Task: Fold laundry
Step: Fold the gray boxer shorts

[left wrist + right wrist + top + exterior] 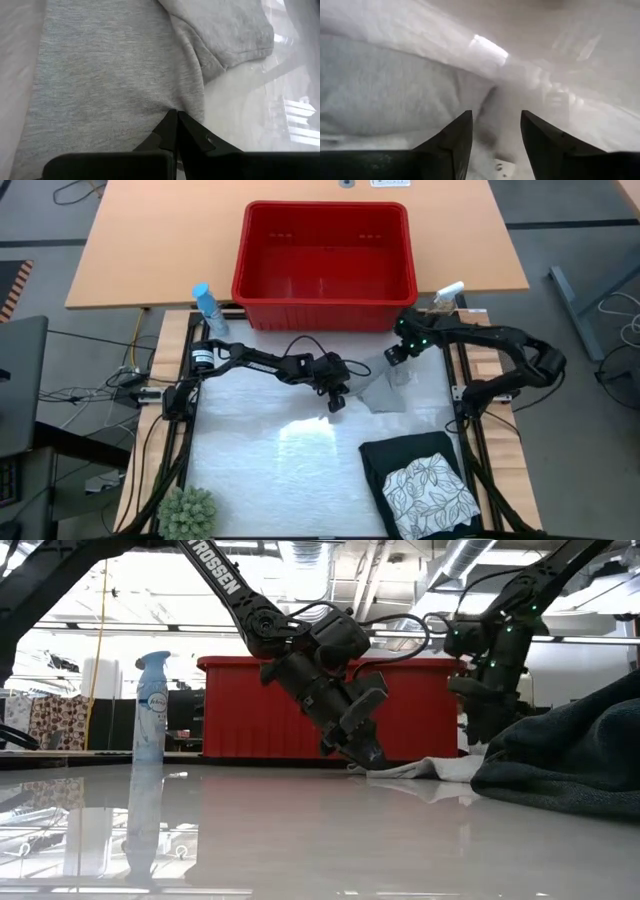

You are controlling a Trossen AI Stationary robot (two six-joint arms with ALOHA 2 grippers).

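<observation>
A small grey cloth (385, 385) lies crumpled on the white table top, in front of the red basket. My left gripper (338, 402) reaches in from the left and is shut at the cloth's left side (176, 116). My right gripper (398, 355) hangs open above the cloth's far part, and its fingers (455, 137) touch nothing. At the near right, the dark cloth lies folded with the white leaf-print cloth (430, 492) folded on top of it. My left gripper pinches the grey cloth at its left side (172, 102) between its two shut fingertips. The fingers slant down from the table's left. Small creases run to the fingertips. The cloth lies on the table (420, 768); one layer or several, I cannot tell.
A red plastic basket (325, 265) stands on the wooden table behind. A blue spray bottle (208, 308) stands at the far left corner and a clear bottle with a white top (448, 295) at the far right. A green plant (188, 510) sits at the near left. The white surface (270, 460) is bare at the centre-left.
</observation>
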